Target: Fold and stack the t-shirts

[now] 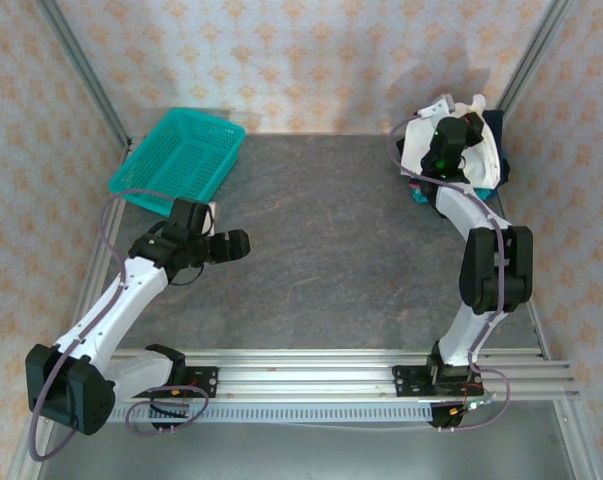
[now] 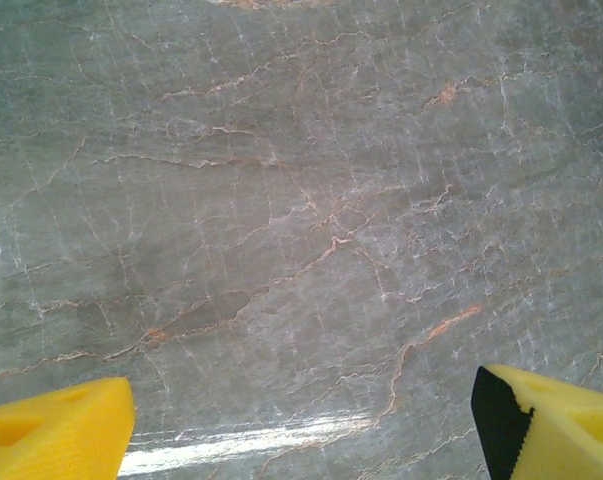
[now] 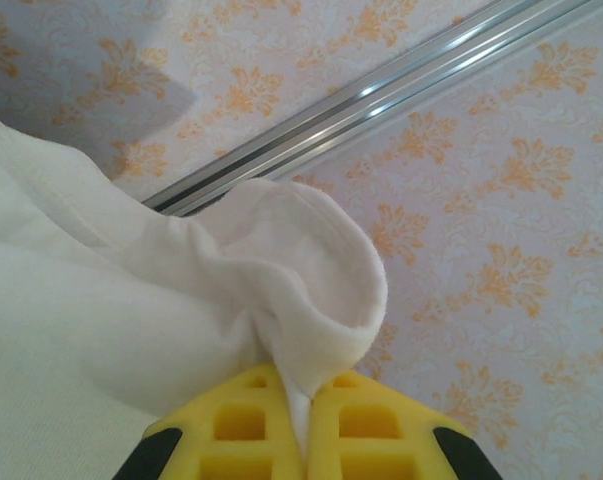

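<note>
white soft-cloth t-shirt [image 1: 419, 145] is held up bunched over the far right corner of the grey marbled table [image 1: 331, 230], with a teal edge [image 1: 418, 197] peeking from under it. right gripper [image 3: 303, 410] is clamped fully closed on a thin fold of the shirt's edge, its yellow fingers [image 3: 241, 435] meeting through the fabric. left gripper [image 2: 301, 430] hangs spread wide over bare tabletop, holding nothing, near the teal plastic mesh basket [image 1: 181, 160]. likely risks - so shallow a bite may slip, or the pull may drag along whatever lies underneath.
</note>
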